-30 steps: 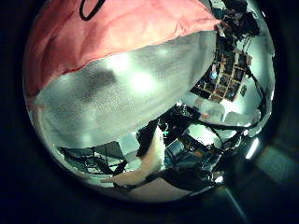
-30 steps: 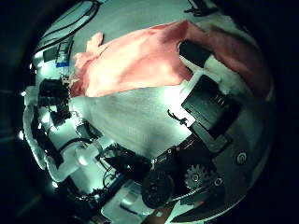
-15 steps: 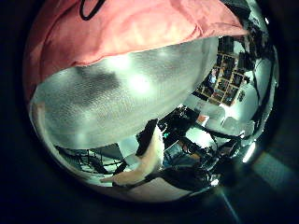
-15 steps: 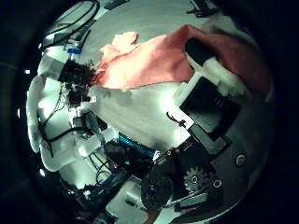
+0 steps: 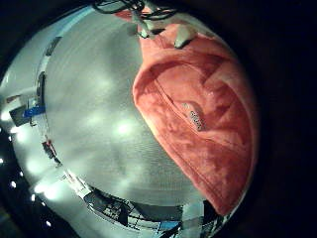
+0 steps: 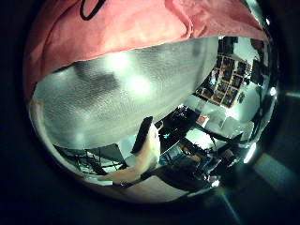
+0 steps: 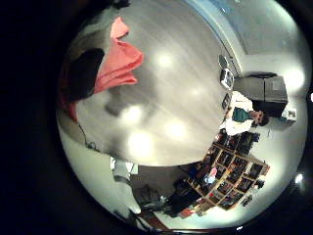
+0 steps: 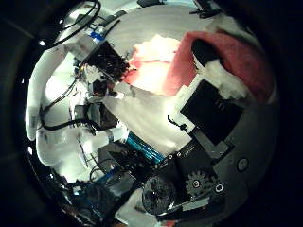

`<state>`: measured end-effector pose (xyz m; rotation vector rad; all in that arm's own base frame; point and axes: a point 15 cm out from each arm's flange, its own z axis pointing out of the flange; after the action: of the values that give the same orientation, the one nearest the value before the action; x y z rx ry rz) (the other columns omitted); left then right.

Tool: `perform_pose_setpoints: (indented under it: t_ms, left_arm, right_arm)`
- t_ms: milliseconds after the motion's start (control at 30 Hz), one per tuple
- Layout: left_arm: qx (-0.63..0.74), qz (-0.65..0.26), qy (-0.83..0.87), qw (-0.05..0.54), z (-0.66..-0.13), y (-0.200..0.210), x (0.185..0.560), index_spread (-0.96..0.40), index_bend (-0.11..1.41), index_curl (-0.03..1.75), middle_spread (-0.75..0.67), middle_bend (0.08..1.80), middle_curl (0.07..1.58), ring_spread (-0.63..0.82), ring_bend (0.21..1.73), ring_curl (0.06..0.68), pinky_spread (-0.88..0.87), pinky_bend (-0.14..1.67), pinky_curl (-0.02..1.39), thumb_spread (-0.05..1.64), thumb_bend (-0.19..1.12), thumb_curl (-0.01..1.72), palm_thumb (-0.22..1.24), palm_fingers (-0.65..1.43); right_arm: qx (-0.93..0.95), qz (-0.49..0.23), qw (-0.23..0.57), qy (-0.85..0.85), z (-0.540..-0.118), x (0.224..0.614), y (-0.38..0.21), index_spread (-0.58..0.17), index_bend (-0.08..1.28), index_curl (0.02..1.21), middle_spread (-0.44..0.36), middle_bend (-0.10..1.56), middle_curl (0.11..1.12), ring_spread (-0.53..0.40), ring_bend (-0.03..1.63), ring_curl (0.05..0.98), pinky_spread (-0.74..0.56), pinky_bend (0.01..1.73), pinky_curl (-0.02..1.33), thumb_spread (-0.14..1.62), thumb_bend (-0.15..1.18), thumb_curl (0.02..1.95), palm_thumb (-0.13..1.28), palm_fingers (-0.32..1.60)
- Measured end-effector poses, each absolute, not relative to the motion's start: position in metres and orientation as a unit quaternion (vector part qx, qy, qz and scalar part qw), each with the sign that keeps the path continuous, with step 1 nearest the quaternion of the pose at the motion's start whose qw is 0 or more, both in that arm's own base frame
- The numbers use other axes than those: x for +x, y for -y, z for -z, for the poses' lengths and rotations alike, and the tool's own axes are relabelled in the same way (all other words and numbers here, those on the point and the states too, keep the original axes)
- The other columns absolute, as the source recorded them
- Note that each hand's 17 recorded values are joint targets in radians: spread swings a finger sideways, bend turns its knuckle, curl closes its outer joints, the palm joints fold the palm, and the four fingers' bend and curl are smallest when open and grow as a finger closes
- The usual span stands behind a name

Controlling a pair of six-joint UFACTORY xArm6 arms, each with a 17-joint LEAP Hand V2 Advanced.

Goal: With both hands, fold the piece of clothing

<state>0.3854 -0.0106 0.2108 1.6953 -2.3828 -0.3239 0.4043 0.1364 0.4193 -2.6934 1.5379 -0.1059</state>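
The fold is judged to be under way but not finished: the pink piece of clothing (image 5: 198, 104) is seen bunched and doubled on the grey table (image 5: 89, 109), with creases and a small label showing, and no neat flat shape is reached yet, so further folds and smoothing appear to be left. In the right thumb side palm view a fold of the cloth (image 8: 222, 57) is gripped between the fingers (image 8: 204, 55) of the right hand (image 8: 213, 95), which are curled round it. Of the left hand only fingertips (image 5: 183, 35) are shown at the cloth's edge; whether they grasp it cannot be told. The table is plain, textured and lit by bright spots. Beyond it shelves (image 7: 230, 171) with stored things are seen in the room.
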Motion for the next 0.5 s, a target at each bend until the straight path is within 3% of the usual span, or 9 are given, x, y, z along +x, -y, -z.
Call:
perform_pose_setpoints:
  t_ms: [500]
  left_arm:
    - [0.592,0.078,0.796,0.096,-0.242,-0.029,0.371,0.08,0.18,0.31,0.28,0.19,0.3,0.54,0.45,0.235,0.56,0.23,0.32,1.17,-0.02,0.29,0.24,0.01]
  right_arm:
    - [-0.898,-0.007,0.062,-0.435,-0.406,0.42,-0.265,-0.251,1.1,0.88,-0.128,1.33,0.85,-0.231,1.31,0.873,-0.19,1.13,1.21,0.9,0.04,1.3,1.1,1.09]
